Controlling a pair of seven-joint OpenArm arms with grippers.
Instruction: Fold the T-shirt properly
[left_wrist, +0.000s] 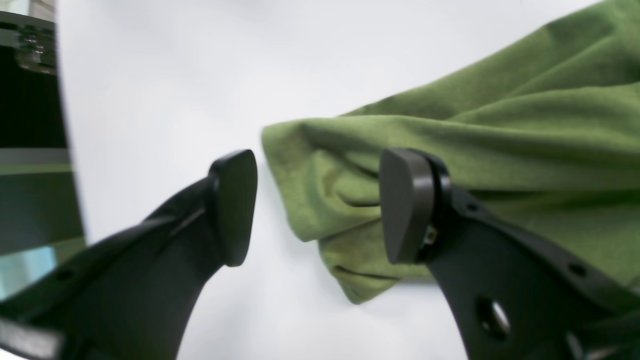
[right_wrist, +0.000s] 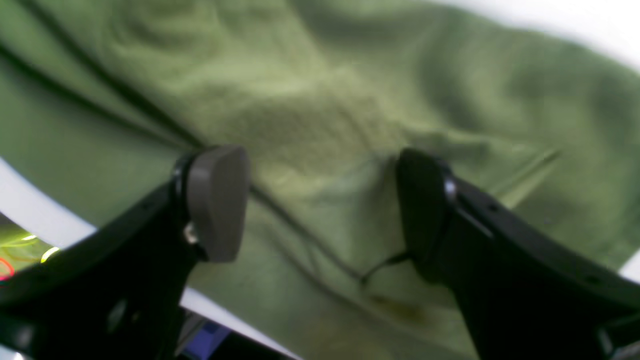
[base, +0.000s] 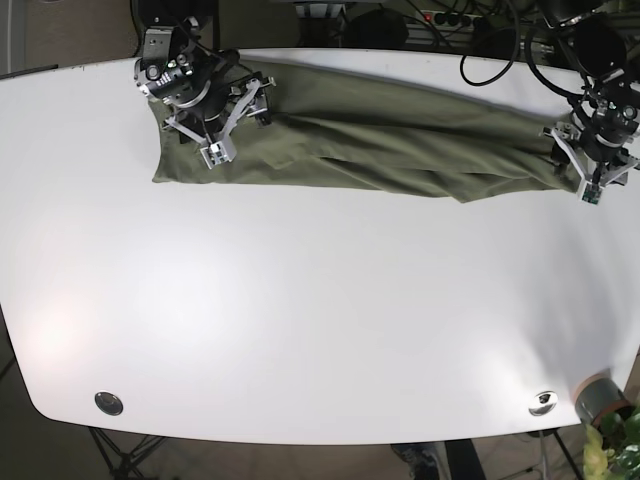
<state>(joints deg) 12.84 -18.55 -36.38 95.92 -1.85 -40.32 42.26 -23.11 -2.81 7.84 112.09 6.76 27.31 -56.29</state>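
Our left gripper was spread wide beside the green shirt; our right gripper was spread above it.

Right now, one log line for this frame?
T-shirt: stretched along table far edge | left gripper: open at shirt end | right gripper: open over cloth

White surface with rounded corners; dark cables behind its far edge; brown floor beyond.
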